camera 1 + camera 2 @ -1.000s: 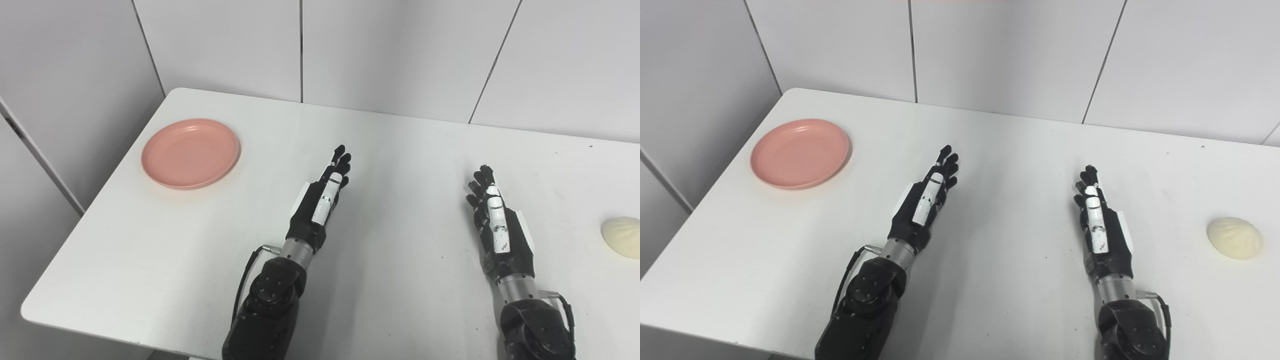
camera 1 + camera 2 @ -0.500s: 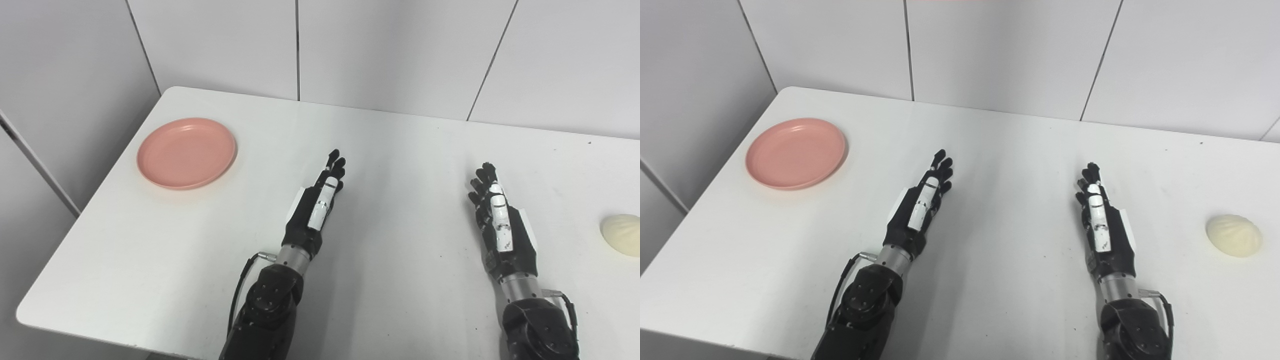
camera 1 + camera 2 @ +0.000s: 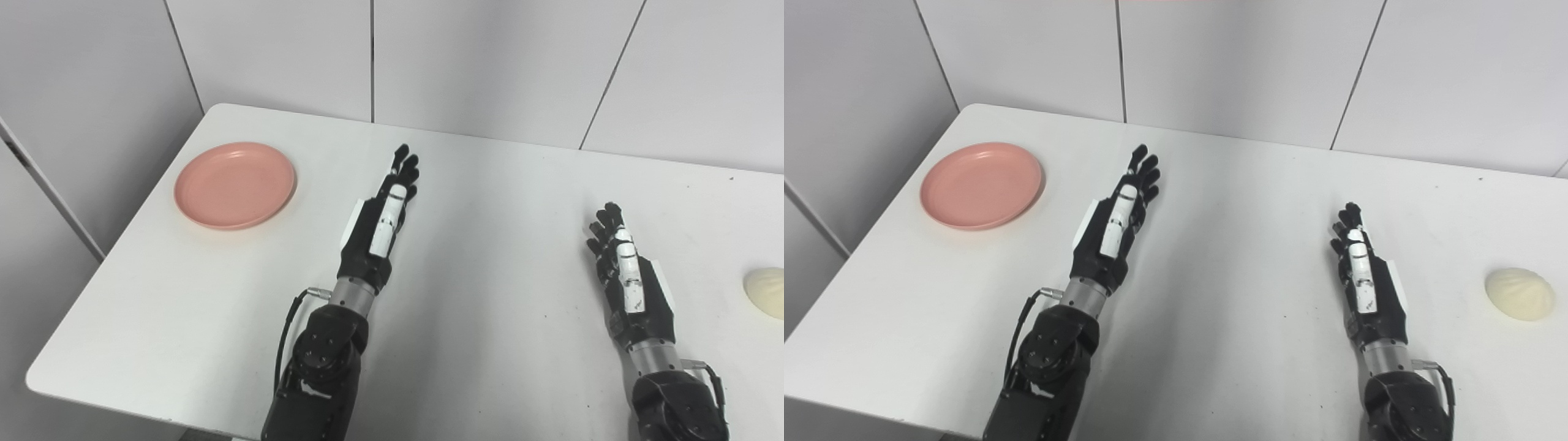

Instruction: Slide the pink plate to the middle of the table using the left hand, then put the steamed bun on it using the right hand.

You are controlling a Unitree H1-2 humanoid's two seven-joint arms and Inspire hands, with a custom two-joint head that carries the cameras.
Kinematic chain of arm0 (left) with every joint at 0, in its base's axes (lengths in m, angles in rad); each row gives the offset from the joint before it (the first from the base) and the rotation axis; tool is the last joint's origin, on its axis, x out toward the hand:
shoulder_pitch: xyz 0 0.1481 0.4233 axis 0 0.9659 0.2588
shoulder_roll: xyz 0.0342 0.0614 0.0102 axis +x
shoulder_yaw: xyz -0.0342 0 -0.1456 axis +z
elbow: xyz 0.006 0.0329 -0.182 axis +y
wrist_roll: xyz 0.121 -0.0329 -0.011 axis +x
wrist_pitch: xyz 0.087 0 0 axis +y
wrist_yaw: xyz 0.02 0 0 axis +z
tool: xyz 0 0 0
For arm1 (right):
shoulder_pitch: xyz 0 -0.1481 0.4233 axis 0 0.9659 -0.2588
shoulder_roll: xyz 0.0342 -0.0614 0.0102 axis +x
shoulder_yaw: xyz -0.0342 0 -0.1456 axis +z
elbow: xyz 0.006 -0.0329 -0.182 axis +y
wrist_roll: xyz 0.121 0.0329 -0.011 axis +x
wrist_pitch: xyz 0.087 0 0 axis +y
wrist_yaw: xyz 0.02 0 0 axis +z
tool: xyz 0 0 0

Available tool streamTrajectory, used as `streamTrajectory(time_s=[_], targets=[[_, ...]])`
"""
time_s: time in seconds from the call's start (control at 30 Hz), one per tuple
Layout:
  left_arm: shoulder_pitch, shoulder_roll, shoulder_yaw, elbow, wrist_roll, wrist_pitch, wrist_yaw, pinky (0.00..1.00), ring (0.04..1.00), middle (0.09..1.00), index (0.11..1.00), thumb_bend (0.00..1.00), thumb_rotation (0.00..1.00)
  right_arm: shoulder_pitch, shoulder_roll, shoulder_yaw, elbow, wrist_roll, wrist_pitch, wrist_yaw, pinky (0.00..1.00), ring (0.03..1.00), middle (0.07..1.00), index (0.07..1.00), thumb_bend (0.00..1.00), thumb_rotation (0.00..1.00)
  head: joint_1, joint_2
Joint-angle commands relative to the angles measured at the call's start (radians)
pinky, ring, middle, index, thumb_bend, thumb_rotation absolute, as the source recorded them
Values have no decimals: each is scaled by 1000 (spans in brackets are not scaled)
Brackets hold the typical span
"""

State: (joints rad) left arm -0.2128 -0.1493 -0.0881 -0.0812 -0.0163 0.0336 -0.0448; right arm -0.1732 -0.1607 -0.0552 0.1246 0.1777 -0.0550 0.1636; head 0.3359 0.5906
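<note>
Since a second ago the left hand point(image 3: 378, 223), fingers straight and together, has reached farther forward, seemingly toward the pink plate point(image 3: 234, 185) at the table's point(image 3: 490, 184) far-left corner, while the right hand point(image 3: 628, 282) waits empty, well short of the steamed bun point(image 3: 1519, 293) at the right edge.

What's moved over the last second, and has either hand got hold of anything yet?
The left hand has reached forward, farther up the white table, and is still short of the round pink plate. It holds nothing. The right hand, the plate and the pale steamed bun stayed roughly where they were; both hands remain open.
</note>
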Motion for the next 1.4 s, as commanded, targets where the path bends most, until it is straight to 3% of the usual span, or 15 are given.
streamTrajectory(time_s=[0.0,0.4,0.57,1.0,1.37], targets=[[-54,-8,14,-46,-6,-16,18,1000,992,990,997,478,1000,47,-11,-11,37,7,0,10,1000,1000,1000,1000,186,1000,6,-3],[-152,33,147,-106,-25,-42,100,999,976,990,1000,451,1000,47,-23,-18,31,40,8,20,1000,1000,1000,1000,138,1000,50,-7],[-172,85,227,-121,-55,-61,123,1000,983,998,1000,432,1000,43,-26,-20,32,43,16,22,1000,1000,1000,1000,126,1000,66,-11],[-190,163,339,-122,-49,-72,212,999,979,995,1000,457,1000,38,-28,-25,29,40,26,18,1000,1000,1000,1000,129,1000,87,-12],[-186,232,447,-73,-140,-121,233,1000,1000,1000,1000,446,1000,38,-26,-30,23,54,35,25,1000,1000,1000,1000,103,1000,88,-13]])
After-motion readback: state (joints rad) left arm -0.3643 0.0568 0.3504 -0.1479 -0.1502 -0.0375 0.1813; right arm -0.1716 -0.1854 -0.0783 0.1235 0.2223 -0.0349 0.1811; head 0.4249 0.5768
